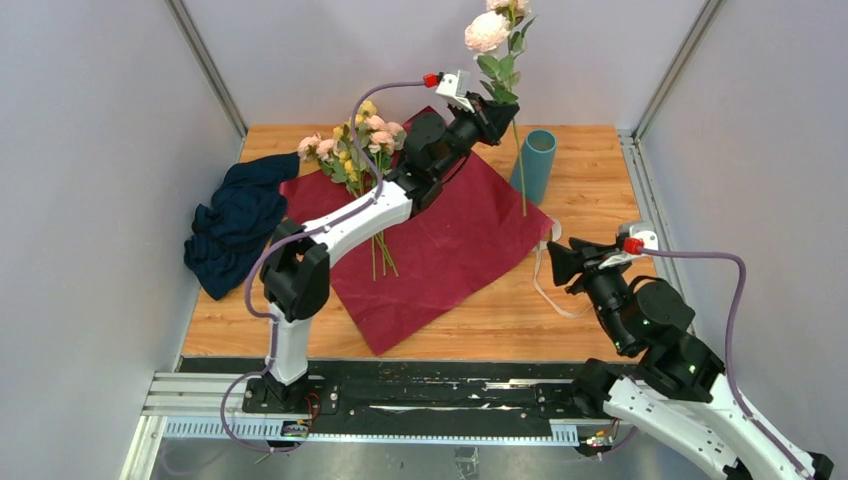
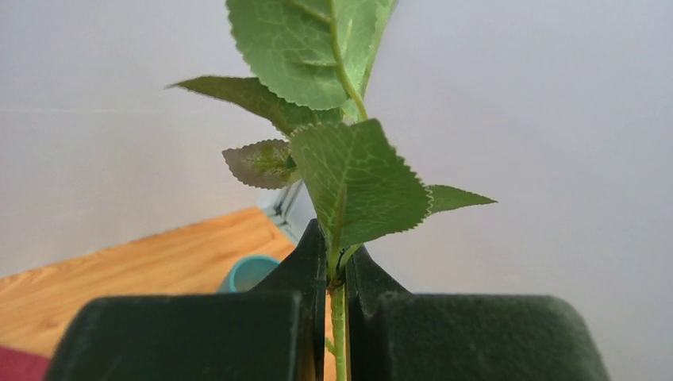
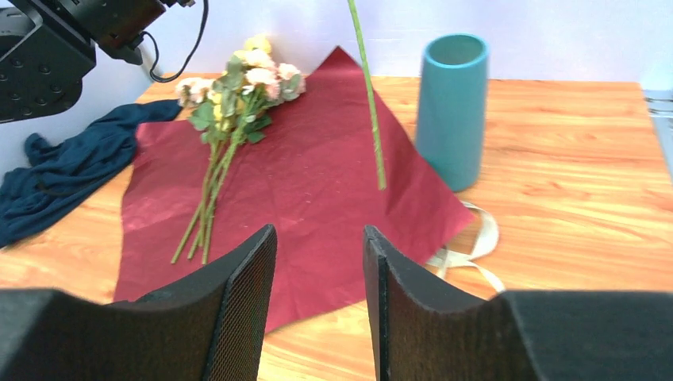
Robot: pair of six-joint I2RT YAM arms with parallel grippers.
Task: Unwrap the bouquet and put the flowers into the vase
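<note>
While the left hand [image 1: 497, 112] is pressed together on one pink rose [image 1: 487, 32], pinching its stem [image 3: 369, 103] just under the leaves, the long lower part of this stem hangs free. Its end is in the air above the maroon wrapping paper [image 1: 450, 240], just beside the teal vase [image 3: 451, 111] and lower than the vase's rim. I think this is the main danger: if the arm goes sideways toward the vase without first rising, the stem end pushes against the wall, and the vase, which stands upright near the corner of the paper, can tip over. Because the grip is so high, the end can also swing or turn between the jaws and miss the narrow opening. The bloom is heavy at the top, so a tall rose may lean and pull the vase after release.

The right hand [image 3: 317, 234] is spread and holds nothing; it is high over the worktop [image 1: 600, 180], near the beige ribbon [image 3: 476, 246], and does not steady the vase. The other flowers [image 1: 350, 150] lie on the paper.
</note>
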